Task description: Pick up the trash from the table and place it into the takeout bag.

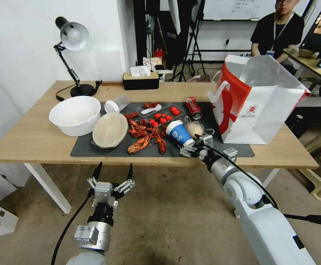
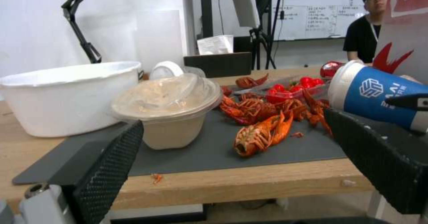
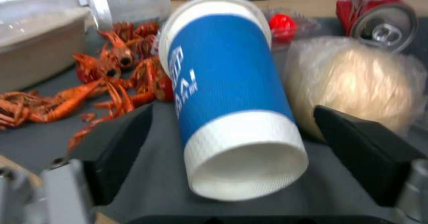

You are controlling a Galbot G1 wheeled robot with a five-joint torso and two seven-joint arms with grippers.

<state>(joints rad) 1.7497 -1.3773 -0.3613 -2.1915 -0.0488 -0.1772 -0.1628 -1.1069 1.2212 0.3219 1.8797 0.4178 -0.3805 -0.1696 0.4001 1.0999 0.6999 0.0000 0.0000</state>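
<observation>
Now the right gripper, jaws spread either side of the tipped blue paper cup with white lid on the light-wood counter, seems set to grasp it, needing only closure, while the left gripper hangs open in front of the counter's edge.

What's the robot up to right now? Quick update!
Right gripper open, straddling blue paper cup lying on table. Left gripper open, waiting in front of table edge. Beige wad crowds the cup.

White bowl, crayfish, tomatoes, lamp
</observation>
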